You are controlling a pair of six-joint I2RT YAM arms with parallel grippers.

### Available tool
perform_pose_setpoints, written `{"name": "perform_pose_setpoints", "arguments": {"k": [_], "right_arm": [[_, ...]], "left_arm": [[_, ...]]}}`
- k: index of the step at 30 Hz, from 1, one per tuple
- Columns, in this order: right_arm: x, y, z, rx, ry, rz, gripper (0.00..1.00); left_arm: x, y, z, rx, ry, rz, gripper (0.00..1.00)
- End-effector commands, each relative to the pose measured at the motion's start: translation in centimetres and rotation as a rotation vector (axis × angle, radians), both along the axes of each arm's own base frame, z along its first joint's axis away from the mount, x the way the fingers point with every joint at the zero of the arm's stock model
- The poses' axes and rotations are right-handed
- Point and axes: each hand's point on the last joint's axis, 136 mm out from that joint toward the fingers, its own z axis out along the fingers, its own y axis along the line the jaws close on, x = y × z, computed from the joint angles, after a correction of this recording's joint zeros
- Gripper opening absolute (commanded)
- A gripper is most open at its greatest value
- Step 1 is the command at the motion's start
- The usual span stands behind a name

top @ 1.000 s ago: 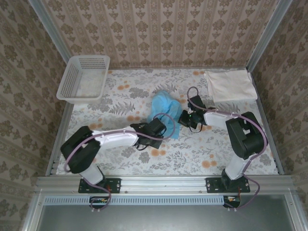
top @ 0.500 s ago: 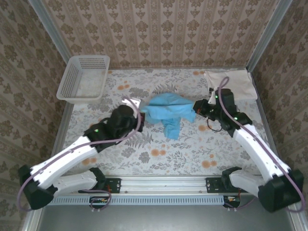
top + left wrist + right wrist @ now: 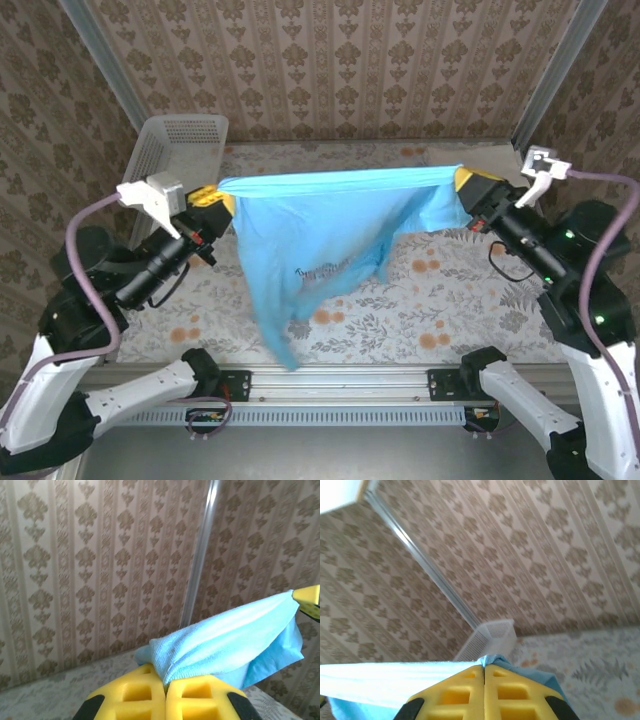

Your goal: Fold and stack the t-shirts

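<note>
light blue t-shirt [image 3: 320, 240] stretched taut in mid-air over floral table [image 3: 440, 300], one end clamped in left gripper [image 3: 222, 196], other in right gripper [image 3: 463, 181]; white basket [image 3: 170, 140] far left.

Soft even light filling scene, shadows showing faint; yellow pads [image 3: 135, 700] blurring close to lens; white glare burning up-left of right gripper [image 3: 484, 669].

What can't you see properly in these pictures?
- Print on the light blue cloth t-shirt: too small to read, top view.
- White plastic mesh basket: near end hidden behind the left arm, top view.
- Flowery table: middle covered by the hanging t-shirt, top view.
</note>
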Motion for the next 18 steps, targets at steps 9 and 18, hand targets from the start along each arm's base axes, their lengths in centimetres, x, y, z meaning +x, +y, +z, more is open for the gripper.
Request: {"name": "perform_pose_setpoints", "arguments": {"k": [9, 18], "right_arm": [[3.4, -1.3, 1.3, -0.064, 0.009, -0.124, 0.0], [20.5, 1.2, -10.0, -0.222, 0.281, -0.199, 0.0]], "left_arm": [[4.9, -1.1, 4.3, 0.052, -0.069, 0.187, 0.0], [26.8, 2.5, -9.2, 0.069, 0.421, 0.483, 0.0]]}}
